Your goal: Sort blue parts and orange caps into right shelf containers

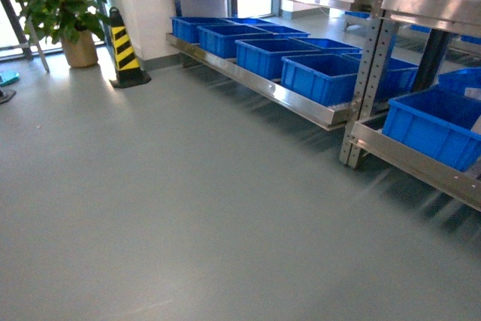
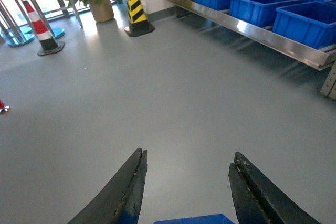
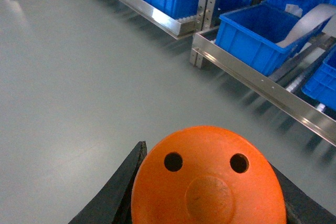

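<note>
Orange cap (image 3: 208, 179) is observed nearest the lens in the right wrist view, flat top with two small holes facing the camera, clamped between the dark jaws of the right gripper (image 3: 205, 203); the grip is judged a carrying hold, kept until a bin is reached. No side print can be made out from this angle.

At the lower edge of the left wrist view a sliver of blue part (image 2: 194, 219) is seen between the fingers of the left gripper (image 2: 191, 192). The fingers are set fairly wide, and whether they actually press on the part cannot be told, since contact is cut off by the frame.

Neither arm is visible in the head view. The right shelf containers (image 1: 443, 125) are recorded on the low steel rail (image 1: 406, 157) of the right-hand rack, open tops upward and rims exposed, so loading from above appears possible. A pale flat strip (image 3: 310, 22) is noted lying inside one of them.

Further blue bins (image 1: 323, 77) stand in a row on the adjoining shelf. A yellow-black cone (image 1: 124, 50), a potted plant (image 1: 64, 5) and a red-white cone (image 2: 42, 30) are set well apart from the racks. Grey floor (image 1: 188, 208) between robot and shelf shows no obstruction; the upright post (image 1: 368, 73) and the upper shelf overhead are judged the only limits on approach.
</note>
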Tool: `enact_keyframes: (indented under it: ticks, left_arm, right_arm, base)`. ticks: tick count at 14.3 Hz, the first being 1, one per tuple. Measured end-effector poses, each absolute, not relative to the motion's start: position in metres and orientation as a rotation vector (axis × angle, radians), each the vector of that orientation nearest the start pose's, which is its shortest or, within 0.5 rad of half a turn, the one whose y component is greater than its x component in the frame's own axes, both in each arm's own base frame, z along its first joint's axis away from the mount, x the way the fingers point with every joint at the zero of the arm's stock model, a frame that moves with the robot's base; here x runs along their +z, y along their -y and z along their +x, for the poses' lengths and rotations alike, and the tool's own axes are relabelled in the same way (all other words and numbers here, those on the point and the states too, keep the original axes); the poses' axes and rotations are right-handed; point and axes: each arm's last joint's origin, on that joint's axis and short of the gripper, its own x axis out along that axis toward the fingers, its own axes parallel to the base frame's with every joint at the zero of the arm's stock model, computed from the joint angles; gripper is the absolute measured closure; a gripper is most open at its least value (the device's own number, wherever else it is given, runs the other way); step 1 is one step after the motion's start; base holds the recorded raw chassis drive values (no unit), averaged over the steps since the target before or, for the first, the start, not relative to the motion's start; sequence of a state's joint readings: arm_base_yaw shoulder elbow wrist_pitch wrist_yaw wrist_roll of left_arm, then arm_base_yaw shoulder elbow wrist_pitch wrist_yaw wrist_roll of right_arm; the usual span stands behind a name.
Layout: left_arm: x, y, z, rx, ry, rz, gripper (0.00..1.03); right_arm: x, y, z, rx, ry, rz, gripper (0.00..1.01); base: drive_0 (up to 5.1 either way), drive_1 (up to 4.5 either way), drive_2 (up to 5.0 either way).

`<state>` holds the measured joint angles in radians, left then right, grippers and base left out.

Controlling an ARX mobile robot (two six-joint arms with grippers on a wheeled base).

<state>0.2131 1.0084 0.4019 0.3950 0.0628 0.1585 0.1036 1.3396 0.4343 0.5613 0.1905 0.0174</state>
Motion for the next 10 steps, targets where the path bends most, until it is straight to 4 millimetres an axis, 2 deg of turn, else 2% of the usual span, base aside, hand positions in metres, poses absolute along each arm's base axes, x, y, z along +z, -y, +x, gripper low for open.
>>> enact_keyframes:
  ticks: [10]
  left_arm:
    - [0.2162, -0.0423, 0.2049, 0.132, -0.221, 0.129, 0.60]
  right_arm:
    - [0.1724, -0.0202, 0.2478, -0.089, -0.340, -0.033, 0.57]
  base:
    - [-1.6, -1.62, -1.6]
